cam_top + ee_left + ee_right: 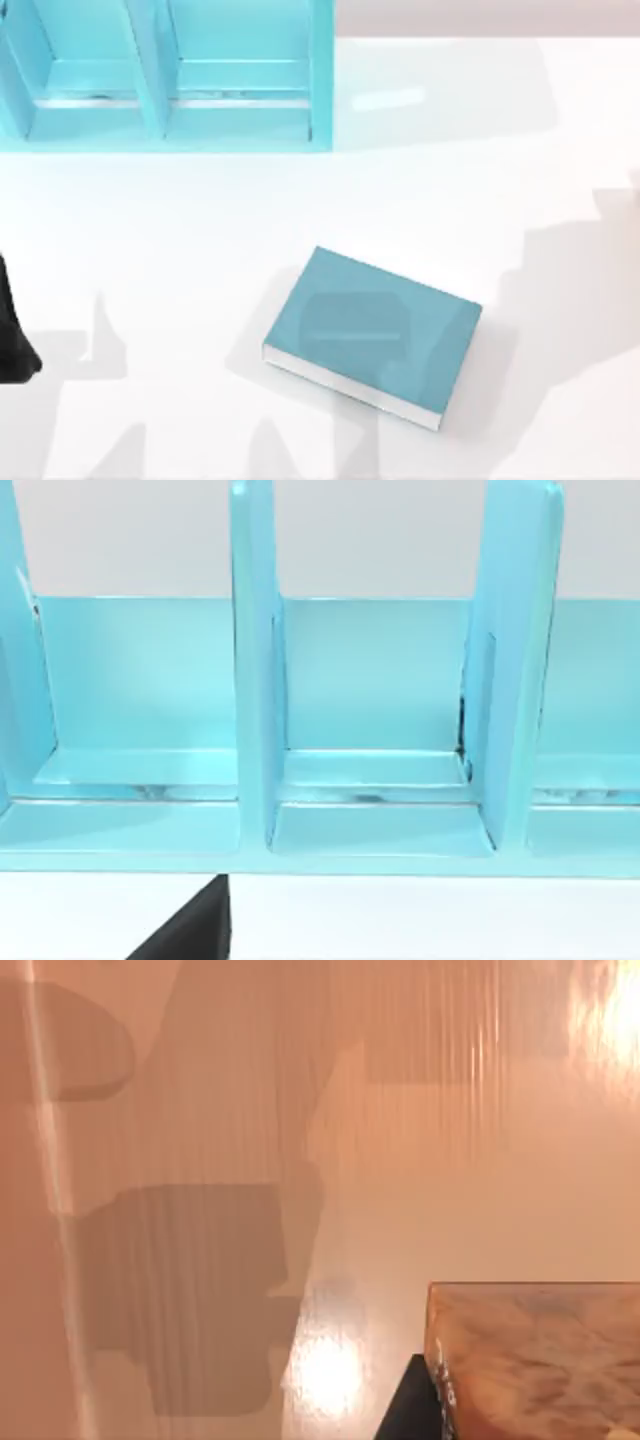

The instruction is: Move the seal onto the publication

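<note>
The publication (pixel 372 335), a thick teal-blue book with white page edges, lies closed and flat in the middle of the table, turned at an angle. The seal (pixel 535 1360) appears as an amber block close under the right wrist camera, well above the table surface. One dark finger (pixel 408 1410) of my right gripper presses against its side. My left arm (pixel 14 330) is parked at the table's far left edge, and a dark part of it (pixel 190 932) shows in the left wrist view.
A large light-blue shelf unit (pixel 165 75) with upright dividers stands at the back left, and the left wrist camera faces its compartments (pixel 370 710). Bare white table surrounds the book. Arm shadows fall across the right and front of the table.
</note>
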Controlling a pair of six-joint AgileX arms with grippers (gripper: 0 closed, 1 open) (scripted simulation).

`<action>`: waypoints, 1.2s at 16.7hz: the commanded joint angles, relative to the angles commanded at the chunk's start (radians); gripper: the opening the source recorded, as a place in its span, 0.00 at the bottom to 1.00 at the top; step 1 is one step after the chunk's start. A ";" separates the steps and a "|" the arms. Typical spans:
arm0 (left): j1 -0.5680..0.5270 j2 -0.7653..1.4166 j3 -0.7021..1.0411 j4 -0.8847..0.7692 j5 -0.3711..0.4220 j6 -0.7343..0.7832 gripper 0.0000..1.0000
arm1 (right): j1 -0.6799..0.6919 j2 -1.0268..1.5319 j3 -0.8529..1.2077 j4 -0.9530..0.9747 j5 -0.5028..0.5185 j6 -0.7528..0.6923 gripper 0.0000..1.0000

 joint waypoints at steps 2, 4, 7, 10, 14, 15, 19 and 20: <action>0.000 0.000 0.000 0.000 0.000 0.000 1.00 | 0.094 -0.048 0.082 -0.132 -0.006 0.093 0.00; 0.000 0.000 0.000 0.000 0.000 0.000 1.00 | 0.209 -0.075 0.123 -0.248 0.009 0.195 0.00; 0.000 0.000 0.000 0.000 0.000 0.000 1.00 | 0.336 -0.080 0.124 -0.344 0.047 0.297 0.00; 0.000 0.000 0.000 0.000 0.000 0.000 1.00 | 0.373 -0.074 0.114 -0.363 0.058 0.316 0.00; 0.000 0.000 0.000 0.000 0.000 0.000 1.00 | 0.371 -0.073 0.116 -0.361 0.055 0.319 0.00; 0.000 0.000 0.000 0.000 0.000 0.000 1.00 | 0.379 -0.065 0.117 -0.362 0.057 0.328 0.00; 0.000 0.000 0.000 0.000 0.000 0.000 1.00 | 0.495 0.021 0.131 -0.355 0.072 0.458 0.00; 0.000 0.000 0.000 0.000 0.000 0.000 1.00 | 0.543 0.049 0.136 -0.348 0.076 0.507 0.00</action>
